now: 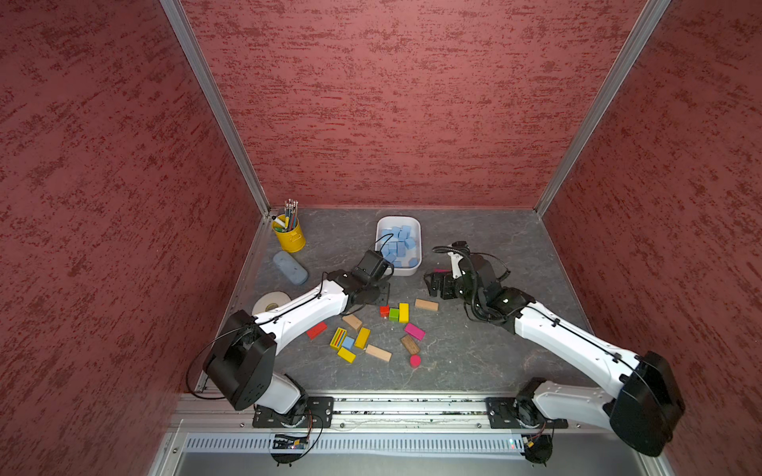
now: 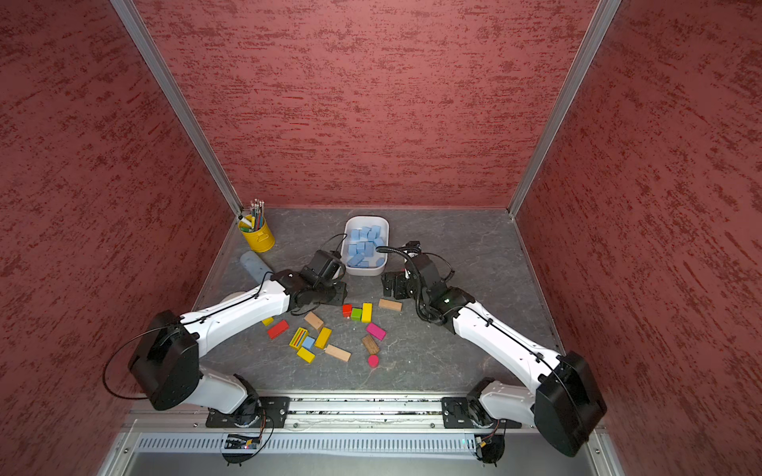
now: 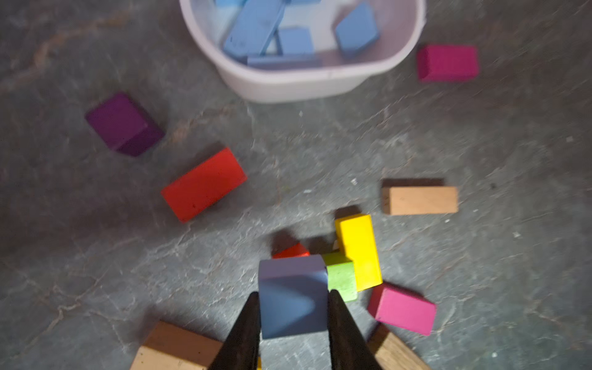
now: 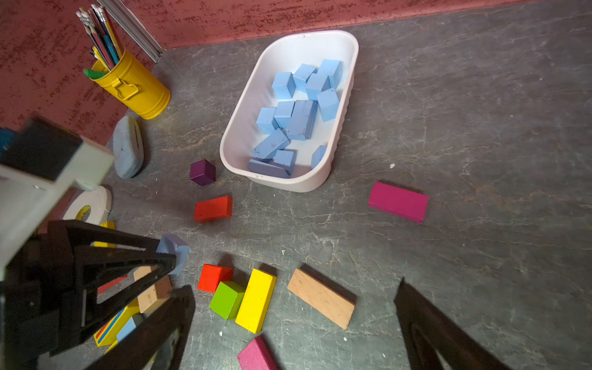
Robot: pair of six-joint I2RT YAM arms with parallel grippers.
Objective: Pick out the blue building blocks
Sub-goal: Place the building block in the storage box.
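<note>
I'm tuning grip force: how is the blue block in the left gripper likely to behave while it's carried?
Probably rigid: the blue block looks like solid painted wood, so the left gripper shouldn't squash it. Its flat sides sit squarely against the jaws, so twisting seems unlikely. The smooth paint may make it slightly slippery; dropped, it should not roll.

— Are the top views any use for the left hand (image 3: 294, 292)?
— No. Its wrist (image 1: 369, 270) covers the fingertips (image 3: 246, 330) and the blue block (image 3: 291, 314). The purple cube (image 4: 202, 172) is hidden there too.
— And its wrist view?
— Blurred, with the white tray (image 3: 288, 86) cut off at the edge. The right hand (image 4: 295, 285) has its fingers (image 4: 429, 330) running off its own picture.
</note>
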